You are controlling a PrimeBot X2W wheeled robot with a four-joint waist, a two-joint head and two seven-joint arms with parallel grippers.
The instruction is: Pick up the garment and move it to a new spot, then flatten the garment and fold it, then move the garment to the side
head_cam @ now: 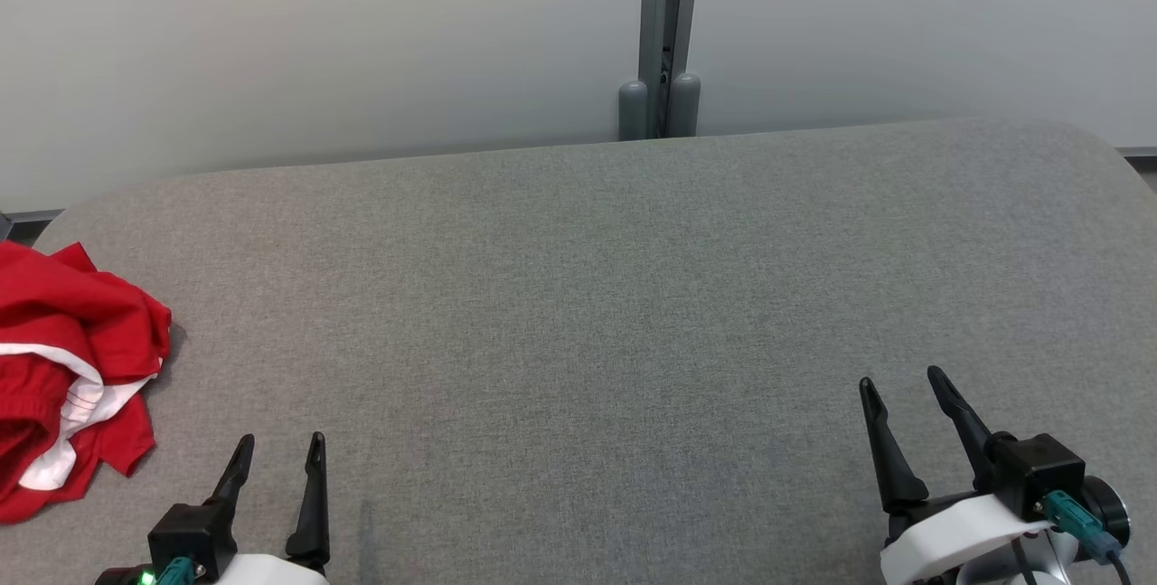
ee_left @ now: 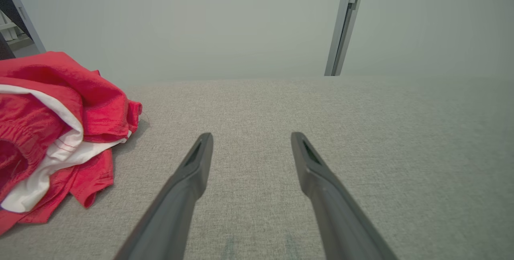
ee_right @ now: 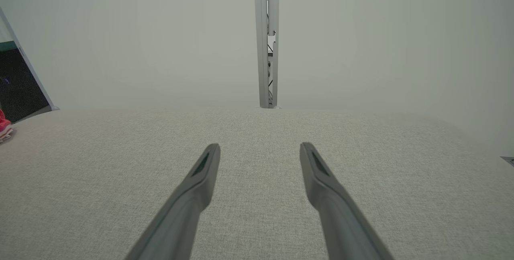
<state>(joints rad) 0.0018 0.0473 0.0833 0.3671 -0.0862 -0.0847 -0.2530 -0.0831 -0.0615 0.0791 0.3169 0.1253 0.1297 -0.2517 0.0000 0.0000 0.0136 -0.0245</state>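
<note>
A: Where's the garment [head_cam: 68, 359]?
B: Crumpled at the left edge of the grey table [head_cam: 578, 296].
A: Grippers?
B: The left gripper [head_cam: 280, 438] is near it and the right gripper [head_cam: 901, 377] well apart. Each has its 2 fingers spread wide, holding nothing. Flat surface runs between them to the rounded far edge.

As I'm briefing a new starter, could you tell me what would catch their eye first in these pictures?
The crumpled red and white garment at the left edge of the table stands out. The left gripper and right gripper sit nearer the robot, jaws open and empty.
</note>
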